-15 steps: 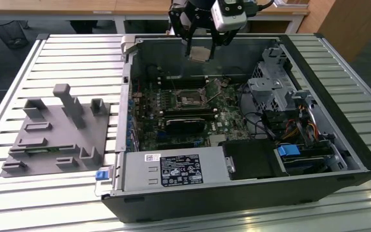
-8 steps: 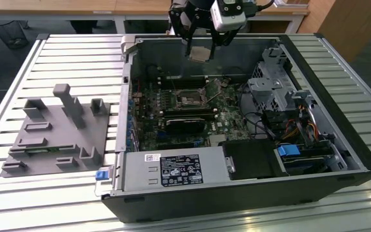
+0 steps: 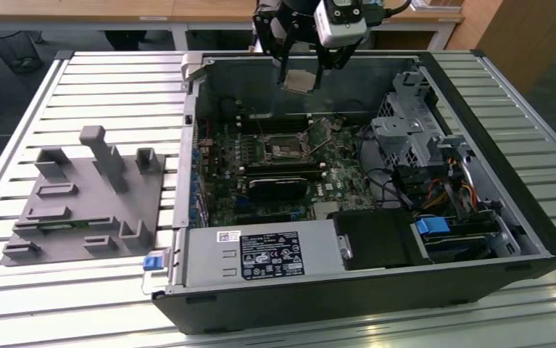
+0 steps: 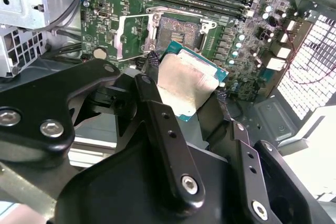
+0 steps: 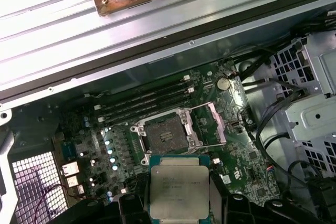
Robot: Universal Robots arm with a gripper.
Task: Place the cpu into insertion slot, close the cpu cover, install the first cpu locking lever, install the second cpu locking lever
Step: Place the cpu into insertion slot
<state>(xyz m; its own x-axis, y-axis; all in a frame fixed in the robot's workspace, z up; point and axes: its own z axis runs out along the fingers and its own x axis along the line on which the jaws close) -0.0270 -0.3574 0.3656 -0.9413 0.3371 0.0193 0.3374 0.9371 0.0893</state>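
Setting: a slatted metal table (image 3: 113,87) carries an open computer case (image 3: 355,301) with its motherboard (image 3: 341,185) facing up. A grey plastic fixture (image 3: 84,203) sits on the slats to the exterior view's left of the case, well apart from the work.

Gripper: the gripper (image 3: 300,75) hangs over the far wall of the case. Its two black fingers (image 4: 157,108) are spread wide and pinch the cpu by two opposite edges.

Cpu: the cpu (image 4: 189,85) is in the air with its silvery lid turned toward both wrist cameras and a green edge showing. It touches nothing but the fingers and is clear of the board.

Insertion slot: the insertion slot (image 5: 165,135) is bare, its dark centre exposed, just beside the long black memory slots (image 5: 147,100).

Cpu cover: the cpu cover (image 5: 212,124) is swung off to one side of the socket, so the opening is free.

Locking levers: too thin to tell apart from the rim.

Key relation: the socket lies beyond the fingertips and lower than the chip. In the exterior view it is below the chip and nearer the camera, well apart. In the first wrist view the chip's edges run nearly parallel to the socket's, with a slight twist between them.

Progress, as a judgement: the chip is carried but not seated, and the cover and levers are not yet done.
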